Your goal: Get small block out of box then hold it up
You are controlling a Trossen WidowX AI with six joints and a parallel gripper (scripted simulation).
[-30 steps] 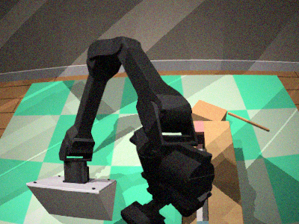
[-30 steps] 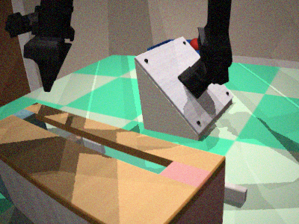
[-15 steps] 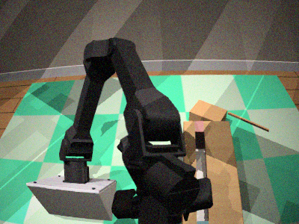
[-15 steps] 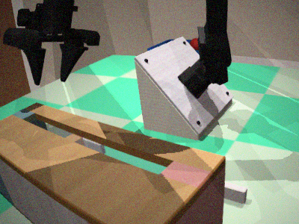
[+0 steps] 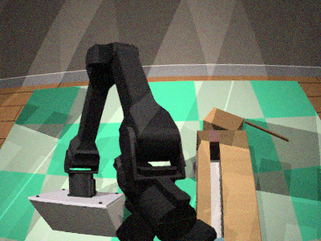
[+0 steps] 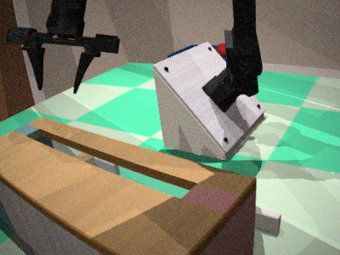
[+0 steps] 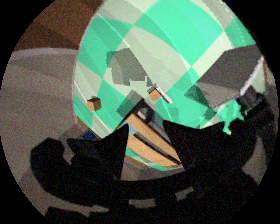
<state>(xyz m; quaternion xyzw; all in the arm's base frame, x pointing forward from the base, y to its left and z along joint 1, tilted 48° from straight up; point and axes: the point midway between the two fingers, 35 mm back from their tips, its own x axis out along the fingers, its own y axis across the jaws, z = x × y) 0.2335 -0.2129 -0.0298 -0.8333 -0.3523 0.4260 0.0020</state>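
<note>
The wooden box (image 5: 238, 177) (image 6: 51, 170) (image 7: 145, 135) stands upright, with a long slot in its top. One top end is pink, the other blue. A small tan block (image 6: 84, 157) (image 7: 154, 94) appears to lie on the table outside the box, near its blue end, against a white bar (image 6: 106, 166) (image 7: 164, 94). In the exterior view both show through the slot. I see no block on the shelf, but much of it is hidden. My gripper (image 6: 58, 91) (image 7: 145, 124) is open and empty, high above and beyond the box; in the top view its fingertips are not visible.
The arm's grey pedestal (image 5: 80, 214) (image 6: 183, 115) stands beside the box. A wooden block (image 5: 222, 119) with a thin stick (image 5: 266, 131) lies past the pink end. A brown cube (image 7: 94, 103) sits past the blue end. Another white bar (image 6: 268, 221) lies beside the box.
</note>
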